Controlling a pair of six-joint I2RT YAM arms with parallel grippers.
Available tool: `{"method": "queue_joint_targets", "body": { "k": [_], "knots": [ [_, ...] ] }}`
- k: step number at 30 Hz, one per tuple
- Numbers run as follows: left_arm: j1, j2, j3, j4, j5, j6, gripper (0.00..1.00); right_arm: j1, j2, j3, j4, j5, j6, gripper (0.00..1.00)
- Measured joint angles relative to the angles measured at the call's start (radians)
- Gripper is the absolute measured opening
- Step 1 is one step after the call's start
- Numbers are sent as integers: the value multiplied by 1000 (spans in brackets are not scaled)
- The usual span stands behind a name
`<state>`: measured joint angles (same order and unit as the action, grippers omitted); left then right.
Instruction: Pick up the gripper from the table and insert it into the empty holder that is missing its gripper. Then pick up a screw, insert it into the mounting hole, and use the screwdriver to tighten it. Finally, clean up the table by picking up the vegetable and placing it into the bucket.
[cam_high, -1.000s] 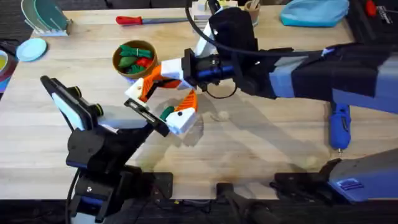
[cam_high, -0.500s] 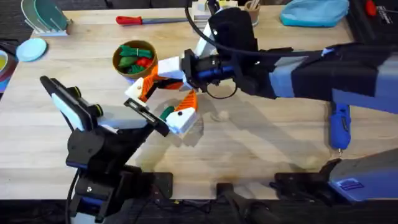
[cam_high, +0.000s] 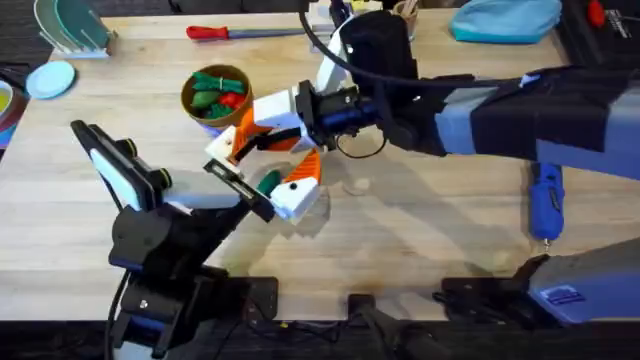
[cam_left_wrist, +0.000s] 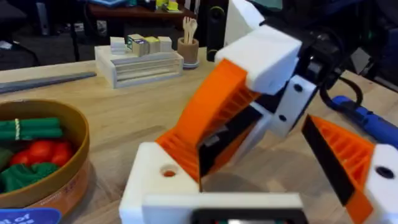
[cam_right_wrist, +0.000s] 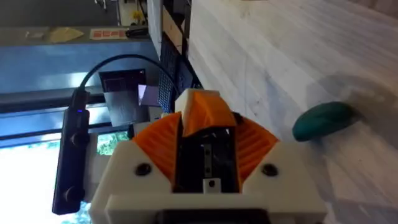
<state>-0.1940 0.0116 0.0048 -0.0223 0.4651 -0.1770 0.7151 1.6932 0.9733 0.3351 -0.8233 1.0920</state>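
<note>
Right gripper (cam_right_wrist: 208, 134) is clamped on the gripper (cam_right_wrist: 205, 112), a light, flexible, ribbed rubbery wedge, so keep hold on its flat sides; left gripper's state unclear.

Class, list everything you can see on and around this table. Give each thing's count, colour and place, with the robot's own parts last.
red-handled screwdriver: 1, red handle, far edge of the table
bucket: 1, orange-tan, left of centre, holding green and red toy vegetables
vegetable: 1, dark green, on the table near the tools
blue screwdriver: 1, blue, right side of the table
disc: 1, light blue, far left
cloth bundle: 1, blue, far right corner
cup of sticks: 1, wooden, far edge
orange wedge: 1, orange, clamped in the right tool
holder: 1, white, bare finger mount on the left tool
left tool: 1, white and orange, centre, open
right tool: 1, white and orange, centre, shut
</note>
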Motion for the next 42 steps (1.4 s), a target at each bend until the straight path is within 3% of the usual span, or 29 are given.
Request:
{"method": "queue_joint_targets", "body": {
  "k": [6, 13, 18, 25, 31, 36, 42],
  "knots": [
    [0, 0, 0, 0, 9, 4, 991, -11, 0, 0, 0, -20, 0, 526],
    [0, 0, 0, 11, 12, -15, 991, -47, 0, 0, 0, -31, -2, 773],
    [0, 0, 0, 74, 89, -19, 991, -113, 0, 0, 0, -32, -38, 953],
    [0, 0, 0, 85, 294, 41, 991, -234, 0, 0, 0, -32, -141, 965],
    [0, 0, 0, 81, 381, 60, 991, -327, 0, 0, -40, -30, -239, 968],
    [0, 0, 0, 56, 439, 65, 991, -381, -41, 0, -262, 40, -358, 970],
    [0, 0, 0, 55, 486, 65, 991, -401, -189, 35, -626, 307, -586, 971]
  ]
}}
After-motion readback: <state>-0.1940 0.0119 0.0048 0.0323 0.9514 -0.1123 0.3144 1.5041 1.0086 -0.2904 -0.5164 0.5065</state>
